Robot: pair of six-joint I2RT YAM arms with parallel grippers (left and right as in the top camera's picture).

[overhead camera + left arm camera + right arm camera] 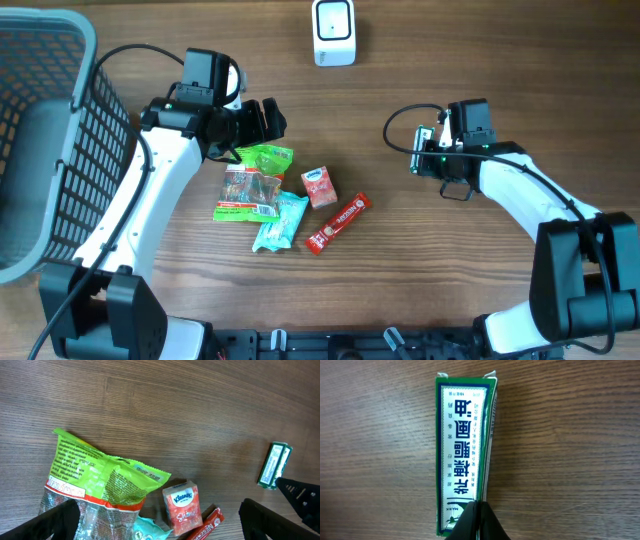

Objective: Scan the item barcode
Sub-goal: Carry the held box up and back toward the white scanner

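The right gripper (477,512) is hovering over the near end of a slim green carton (462,435). Its two black fingers are pressing together into a single wedge with no gap between them, and it is not possible to tell whether they are pinching any of the card. The carton is a long, flat-sided cardboard box with a white label panel of dark printed characters inside a green border. A narrow side face is showing along its right edge, and its far flap is sticking up slightly at the corners. It is sitting right of centre on the wooden table (450,270), whose brown grain is running across in fine streaks. It is well apart from the white scanner (333,32), a rounded glossy block with a dark window at the far edge. The left gripper (262,122) is hanging with its matte black fingers (50,522) spread wide and holding nothing, high above a cluster of goods. There, a crinkled snack bag (100,480) of shiny green and clear film is lying with its top creased over. Beside it a soft, squarish tissue pack (182,505) in coral wrap is almost touching a thin red bar (338,223). A teal packet (280,220) with a wrinkled skin is lying against the bag's lower edge. At the left, a grey basket (60,130) of plastic grid mesh is standing beside the arm.
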